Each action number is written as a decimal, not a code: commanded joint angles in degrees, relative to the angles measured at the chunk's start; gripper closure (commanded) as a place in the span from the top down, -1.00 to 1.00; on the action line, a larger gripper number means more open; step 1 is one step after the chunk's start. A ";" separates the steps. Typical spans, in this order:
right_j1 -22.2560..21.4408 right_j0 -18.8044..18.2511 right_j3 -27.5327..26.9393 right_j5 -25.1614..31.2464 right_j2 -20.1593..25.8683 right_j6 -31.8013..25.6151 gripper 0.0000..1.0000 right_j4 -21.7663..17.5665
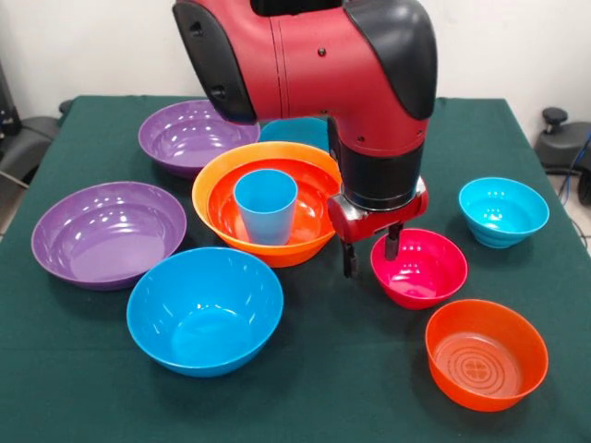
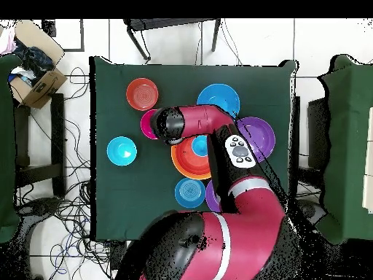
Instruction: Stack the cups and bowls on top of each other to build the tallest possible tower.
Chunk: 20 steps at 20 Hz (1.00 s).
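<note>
Nearest of all, a small red-orange bowl (image 1: 486,353) sits alone at the front right of the green table (image 1: 351,388), with a big blue bowl (image 1: 205,309) to its left.

Two dark fingers (image 1: 351,258) hang apart at the rim of the magenta bowl (image 1: 418,268): one drops outside its left edge, the other (image 1: 392,242) comes down over its far-left rim. Whether that rim is touched or pinched I cannot tell. So the gripper (image 1: 371,251) stands spread, with nothing held that I can see. Above it comes the red clamp body, then the black wrist, then the heavy red arm (image 1: 305,55) filling the top of the front view.

Just left of the gripper is the tower (image 1: 268,208) as it stands: the wide orange bowl (image 1: 217,175), a red-orange bowl (image 1: 314,198) nested inside it, and the light blue cup (image 1: 266,206) upright in the middle. From overhead, the arm (image 2: 197,120) covers part of this pile (image 2: 191,162).

One purple bowl (image 1: 109,233) lies at the left, touching or nearly touching the big blue bowl. A second purple bowl (image 1: 189,137) sits farther back, and a cyan-blue bowl (image 1: 300,132) peeks out behind the orange one. A small cyan bowl (image 1: 503,211) stands by itself on the right, well apart from the rest.
</note>
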 commanded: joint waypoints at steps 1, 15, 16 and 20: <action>1.19 1.37 0.97 -4.15 -1.29 9.74 1.00 0.99; 1.56 1.29 0.72 -5.65 -0.70 8.40 1.00 1.79; 1.62 1.26 0.62 -5.79 -0.55 8.09 1.00 1.78; 1.80 1.09 0.68 -6.62 -0.24 7.89 1.00 1.87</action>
